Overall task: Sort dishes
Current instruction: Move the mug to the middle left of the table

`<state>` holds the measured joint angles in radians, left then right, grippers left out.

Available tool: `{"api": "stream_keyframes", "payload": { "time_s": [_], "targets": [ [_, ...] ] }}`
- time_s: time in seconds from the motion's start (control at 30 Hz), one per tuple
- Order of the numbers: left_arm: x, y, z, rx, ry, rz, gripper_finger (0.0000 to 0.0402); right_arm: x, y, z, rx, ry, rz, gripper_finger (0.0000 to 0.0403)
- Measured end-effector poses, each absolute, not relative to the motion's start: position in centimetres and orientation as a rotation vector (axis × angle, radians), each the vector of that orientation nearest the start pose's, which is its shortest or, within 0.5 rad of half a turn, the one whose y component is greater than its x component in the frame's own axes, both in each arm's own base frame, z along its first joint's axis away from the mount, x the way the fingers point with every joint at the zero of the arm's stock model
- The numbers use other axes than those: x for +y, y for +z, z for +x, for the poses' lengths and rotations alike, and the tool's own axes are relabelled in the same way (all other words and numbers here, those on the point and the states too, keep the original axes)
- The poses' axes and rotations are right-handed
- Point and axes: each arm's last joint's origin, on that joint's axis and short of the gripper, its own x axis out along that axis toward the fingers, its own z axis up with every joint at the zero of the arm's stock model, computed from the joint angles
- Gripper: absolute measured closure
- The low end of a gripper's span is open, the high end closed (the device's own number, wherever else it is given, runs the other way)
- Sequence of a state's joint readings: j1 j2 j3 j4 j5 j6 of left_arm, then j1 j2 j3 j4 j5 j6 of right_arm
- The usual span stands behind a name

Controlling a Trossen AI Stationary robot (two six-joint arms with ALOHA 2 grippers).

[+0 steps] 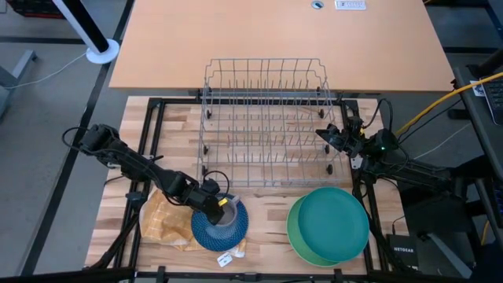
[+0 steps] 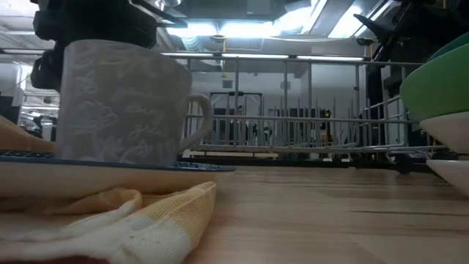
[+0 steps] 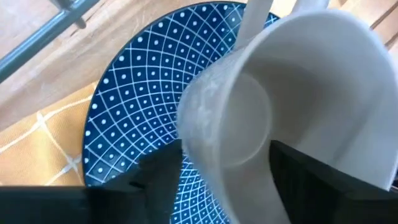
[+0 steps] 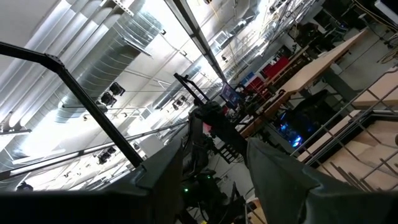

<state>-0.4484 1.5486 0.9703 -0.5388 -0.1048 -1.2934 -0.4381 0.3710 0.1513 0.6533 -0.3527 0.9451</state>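
Jaws of the left gripper (image 3: 214, 180) straddle the near wall of the grey mug (image 3: 273, 106) — one finger outside it, one reaching toward the inside, not yet clearly pinching. The right gripper (image 1: 328, 135) waits by the right end of the grey wire rack (image 1: 267, 118), its jaws apart and pointed up at the room.

Going by size: the wooden counter (image 1: 267, 216) carries the rack at its far side. Near the front right sits a stack of large plates, the teal plate (image 1: 334, 220) on top of a green one (image 1: 299, 236). Front left, the blue plate (image 1: 206, 229) with its white lattice-and-dot pattern lies partly on the yellow-orange checked cloth (image 1: 163, 216), and the mug stands upright on that plate, handle out to one side.

To do this step well, I judge the left jaws should seat deep on the mug's wall before closing, squeeze squarely so it does not twist, then lift straight up — a drag sideways could skid the plate on the loose cloth.

The mug is pale grey with a faint raised leafy relief outside and a smooth inside.
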Motion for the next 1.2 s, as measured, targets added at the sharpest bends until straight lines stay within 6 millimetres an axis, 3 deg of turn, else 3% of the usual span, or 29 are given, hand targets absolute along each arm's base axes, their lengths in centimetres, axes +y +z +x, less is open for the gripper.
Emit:
{"api": "stream_keyframes", "payload": {
  "time_s": [0.33,0.53,0.73,0.9,1.2],
  "targets": [
    [-12.5,19.7,26.6,1.084,0.413,-0.830,0.0382,-3.9,24.4,10.6,-0.404,0.110,0.765,0.0220],
    [-12.6,19.9,26.8,1.069,0.396,-0.880,0.0382,-3.9,24.4,10.6,-0.404,0.110,0.764,0.0220],
    [-13.5,21.5,27.9,1.055,0.243,-0.966,0.0388,-3.9,24.4,10.6,-0.405,0.110,0.764,0.0220],
    [-14.5,24.0,29.2,1.005,0.057,-1.003,0.0389,-3.9,24.4,10.6,-0.405,0.110,0.764,0.0220],
    [-14.5,29.4,30.3,0.855,-0.041,-1.038,0.0389,-3.9,24.4,10.6,-0.406,0.111,0.764,0.0220]
  ]
}}
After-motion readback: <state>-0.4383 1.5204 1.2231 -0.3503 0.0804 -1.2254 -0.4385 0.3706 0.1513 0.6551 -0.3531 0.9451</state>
